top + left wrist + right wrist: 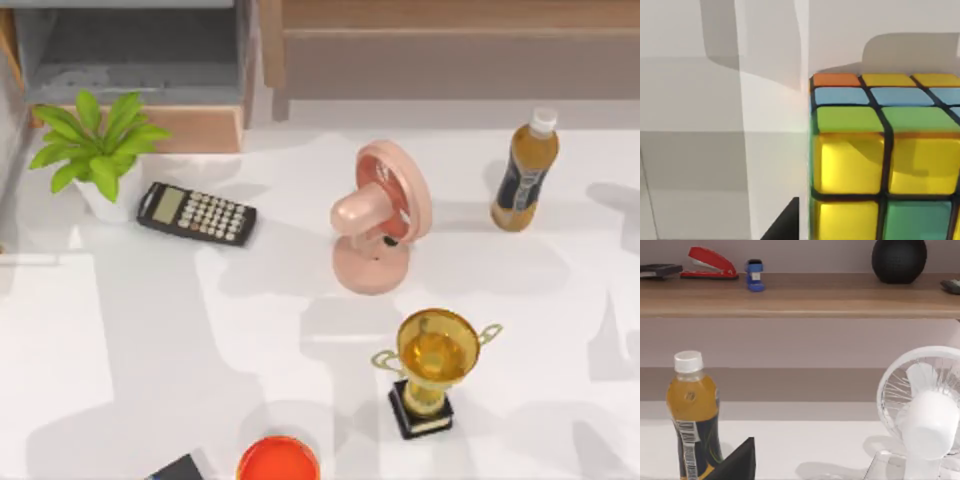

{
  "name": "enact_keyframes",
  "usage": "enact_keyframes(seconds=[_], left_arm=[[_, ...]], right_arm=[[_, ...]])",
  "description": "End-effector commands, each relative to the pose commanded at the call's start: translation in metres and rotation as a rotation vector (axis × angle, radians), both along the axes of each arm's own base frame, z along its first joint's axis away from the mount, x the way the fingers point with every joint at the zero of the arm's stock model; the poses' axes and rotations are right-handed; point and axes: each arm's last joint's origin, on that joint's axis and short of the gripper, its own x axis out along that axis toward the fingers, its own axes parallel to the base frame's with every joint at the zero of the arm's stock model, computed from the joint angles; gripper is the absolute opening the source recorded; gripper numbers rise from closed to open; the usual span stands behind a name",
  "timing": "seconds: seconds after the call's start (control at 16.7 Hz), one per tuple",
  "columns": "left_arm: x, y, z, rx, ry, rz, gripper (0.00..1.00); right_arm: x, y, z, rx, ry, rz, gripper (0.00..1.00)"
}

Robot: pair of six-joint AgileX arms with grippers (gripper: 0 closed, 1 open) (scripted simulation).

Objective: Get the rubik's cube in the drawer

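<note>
Looking down from the top view, the drawer (140, 70) sits pulled open at the table's (300, 400) far left corner, grey inside with its tan front facing the near side. A plant (95, 150) and a calculator (196, 213) lie just in front of it, a pink fan (378, 215) stands mid-table, a bottle (525, 172) to the right, a trophy (433, 368) nearer the front, and a red dish (278, 460) at the near edge.

From the left wrist view, the cube (885, 160) sits very close to the camera on the white table, showing yellow, green, blue and orange squares. A dark corner (785, 222), probably part of the left gripper, is just beside the cube's edge; whether that claw is apart, together or clamped, I cannot tell. The cube looks stiff and light, with glossy faces that may slip (so a squeeze across two opposite flat sides, not the corners, seems the safest hold). It appears to lie right at the claw, slightly off to one side.

From the right wrist view, the bottle (692, 415) and a white-looking fan (922, 410) stand before a shelf (800, 295) carrying a stapler (710, 262). A dark tip (737, 462) of the right gripper shows; its state I cannot tell either.
</note>
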Motion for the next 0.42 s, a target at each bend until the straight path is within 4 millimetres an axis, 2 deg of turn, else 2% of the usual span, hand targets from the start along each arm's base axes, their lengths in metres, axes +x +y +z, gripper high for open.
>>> enact_keyframes(seconds=[0.06,0.12,0.42], left_arm=[[0.0000,0.0000,0.0000,0.000,0.000,0.000,0.98],[0.0000,0.0000,0.0000,0.000,0.000,0.000,1.00],[0.0000,0.0000,0.0000,0.000,0.000,0.000,1.00]], right_arm=[[0.0000,0.0000,0.0000,0.000,0.000,0.000,1.00],[0.0000,0.0000,0.0000,0.000,0.000,0.000,1.00],[0.0000,0.0000,0.0000,0.000,0.000,0.000,1.00]])
